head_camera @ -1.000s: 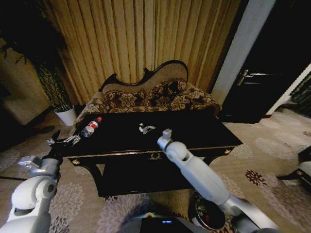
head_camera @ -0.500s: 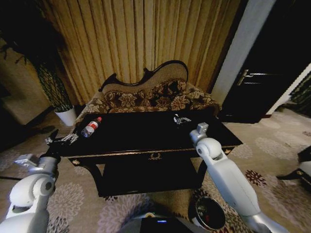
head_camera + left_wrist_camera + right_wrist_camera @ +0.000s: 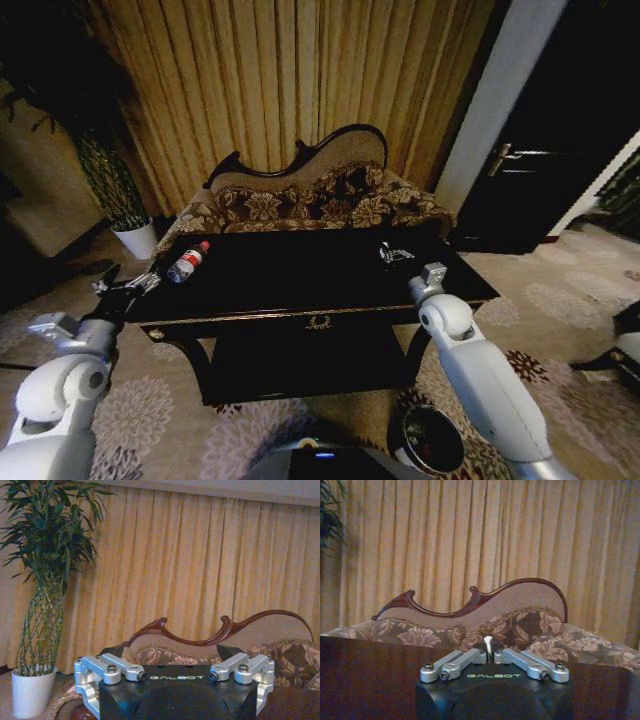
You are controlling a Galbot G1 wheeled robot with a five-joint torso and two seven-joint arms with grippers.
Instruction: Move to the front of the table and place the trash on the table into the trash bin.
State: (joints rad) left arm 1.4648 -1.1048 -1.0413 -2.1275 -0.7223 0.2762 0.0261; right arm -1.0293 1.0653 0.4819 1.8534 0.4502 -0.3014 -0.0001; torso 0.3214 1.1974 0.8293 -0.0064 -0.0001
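The black table (image 3: 290, 285) with gold trim stands in front of me. A clear bottle (image 3: 188, 262) with a red cap lies near its left end. My right gripper (image 3: 395, 254) hovers over the table's right end, shut on a small white paper scrap (image 3: 488, 641) that peeks out between its closed fingers. My left gripper (image 3: 125, 287) is held off the table's left front corner, open, a short way from the bottle. The dark trash bin (image 3: 408, 432) sits on the carpet at the lower right, below the right arm.
A patterned sofa (image 3: 300, 195) with a carved back stands right behind the table, with curtains beyond it. A white plant pot (image 3: 138, 240) is at the left and a dark door (image 3: 540, 190) at the right. Carpet surrounds the table.
My right arm has swung from the middle of the table to its right end, gripper staying shut. The left arm has hardly moved.
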